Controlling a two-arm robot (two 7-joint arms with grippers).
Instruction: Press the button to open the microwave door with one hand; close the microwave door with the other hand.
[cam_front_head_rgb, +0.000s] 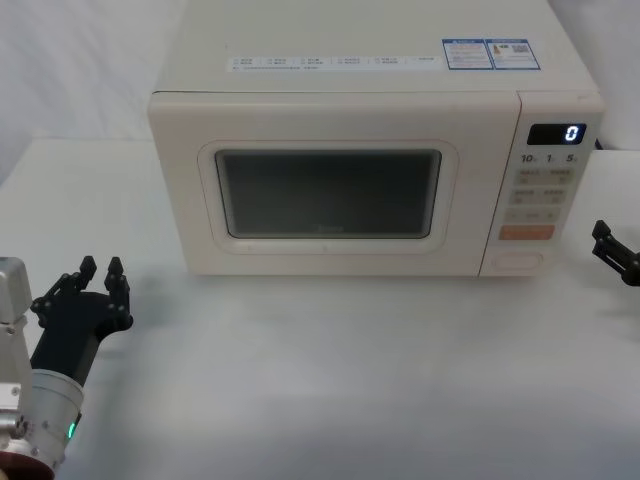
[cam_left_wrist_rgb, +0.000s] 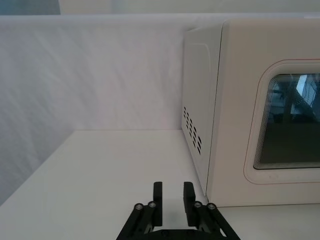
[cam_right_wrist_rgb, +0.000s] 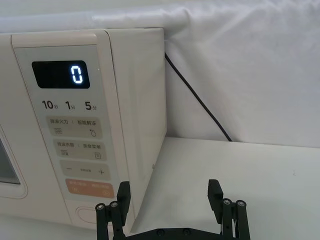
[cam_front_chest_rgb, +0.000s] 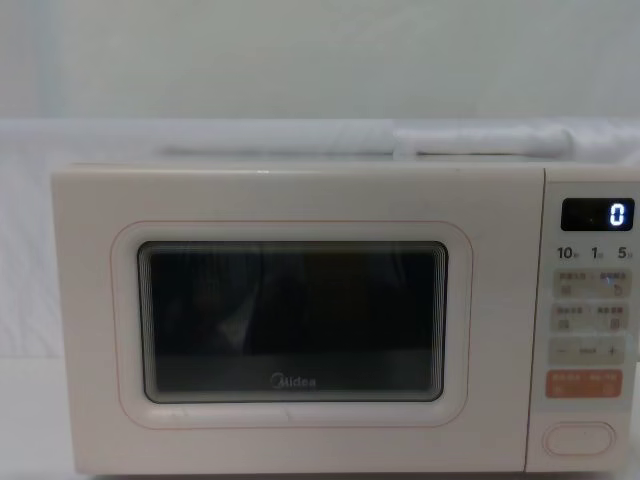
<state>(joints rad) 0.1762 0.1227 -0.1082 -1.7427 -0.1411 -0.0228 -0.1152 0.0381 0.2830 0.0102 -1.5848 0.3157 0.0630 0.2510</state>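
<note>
White table (cam_front_head_rgb: 350, 370), microwave door (cam_front_chest_rgb: 290, 320) seemingly closed, button (cam_front_chest_rgb: 579, 438) untouched, left end effector (cam_left_wrist_rgb: 173, 200) slightly parted, right end effector (cam_right_wrist_rgb: 169, 196) spread wide.

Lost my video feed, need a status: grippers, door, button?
Left gripper open, low by microwave's left side. Right gripper open, just right of control panel, off the button. Microwave door shut. Nothing blocking.
</note>
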